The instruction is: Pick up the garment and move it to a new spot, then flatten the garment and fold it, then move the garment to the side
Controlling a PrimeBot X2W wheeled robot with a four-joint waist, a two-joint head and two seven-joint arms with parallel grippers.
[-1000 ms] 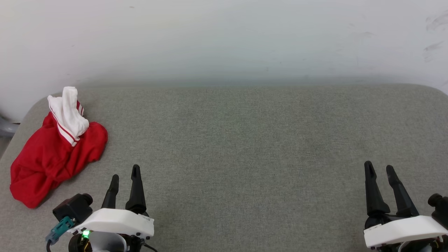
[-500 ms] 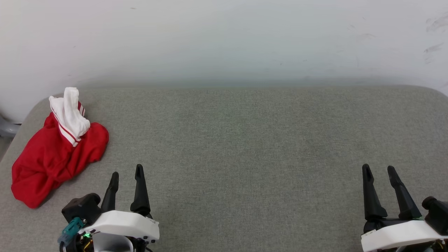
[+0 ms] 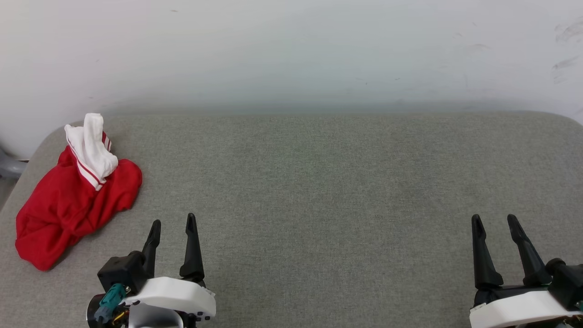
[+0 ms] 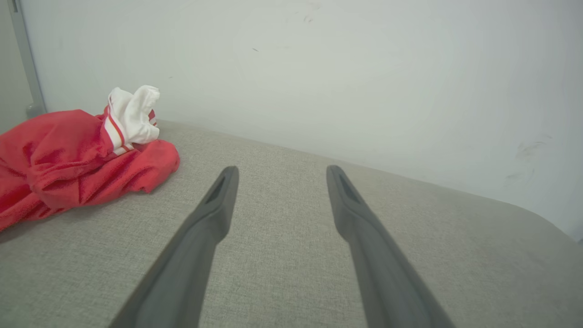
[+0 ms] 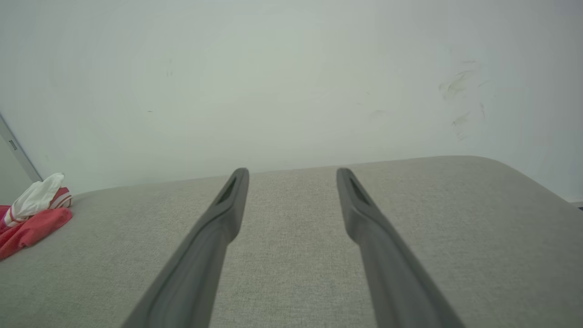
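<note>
The garment (image 3: 73, 200) lies crumpled in a red heap with a white sleeve sticking up, at the far left of the grey padded table (image 3: 319, 182). In the left wrist view the garment (image 4: 68, 159) sits left of the fingers, and in the right wrist view the garment (image 5: 32, 218) is at the far left edge. My left gripper (image 3: 174, 221) hovers open near the front edge, to the right of the heap and apart from it. At the front right, my right gripper (image 3: 493, 218) is open and holds nothing.
A pale wall (image 3: 291, 54) rises directly behind the table. The table's rounded left corner (image 3: 41, 141) lies just beyond the garment, with a grey object (image 3: 7, 166) past it. Bare grey padding stretches between the two grippers.
My left gripper has shifted to the right and slightly back toward the front edge. The right gripper has stayed in about the same place in the head view. The garment has stayed put.
</note>
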